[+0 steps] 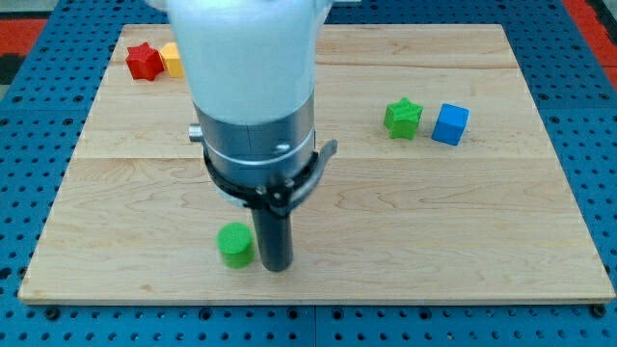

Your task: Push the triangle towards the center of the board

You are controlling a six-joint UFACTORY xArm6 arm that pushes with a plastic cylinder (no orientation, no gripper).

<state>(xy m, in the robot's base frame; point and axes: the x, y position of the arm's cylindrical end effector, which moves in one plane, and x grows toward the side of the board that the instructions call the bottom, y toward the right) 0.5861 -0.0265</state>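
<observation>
My tip (277,267) rests on the wooden board (434,222) near the view's bottom, left of centre. A green round block (234,245) sits just to the left of the tip, almost touching the rod. No triangle-shaped block shows; the arm's wide white and grey body covers the middle and upper middle of the board.
A red star block (145,61) and an orange block (173,60), partly hidden by the arm, sit together at the top left. A green star block (403,118) and a blue cube (450,123) sit side by side at the upper right.
</observation>
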